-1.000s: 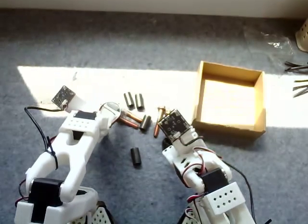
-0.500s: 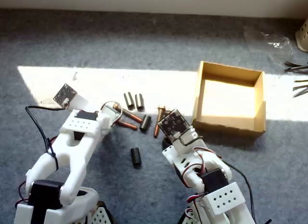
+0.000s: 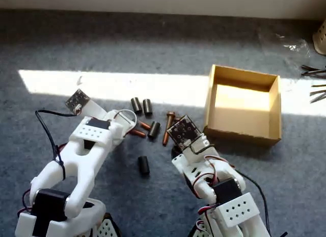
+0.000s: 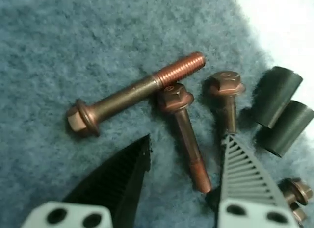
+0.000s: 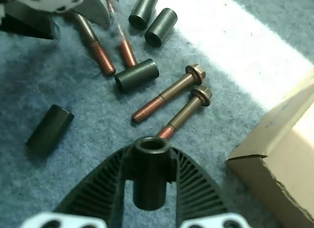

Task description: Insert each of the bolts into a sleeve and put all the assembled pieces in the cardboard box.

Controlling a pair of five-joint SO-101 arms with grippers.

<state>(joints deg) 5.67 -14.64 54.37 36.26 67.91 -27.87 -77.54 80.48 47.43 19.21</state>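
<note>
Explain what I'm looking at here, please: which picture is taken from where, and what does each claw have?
Two white robot arms stand side by side on grey carpet. The overhead picture shows both, plus the cardboard box. The other two pictures come from a camera on each arm's wrist. The left gripper is open over a copper bolt. The right gripper is shut on a dark sleeve. Other bolts and sleeves lie loose on the carpet.

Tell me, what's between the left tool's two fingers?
A copper bolt, lying on the carpet inside the open left tool, in the left wrist view.
</note>
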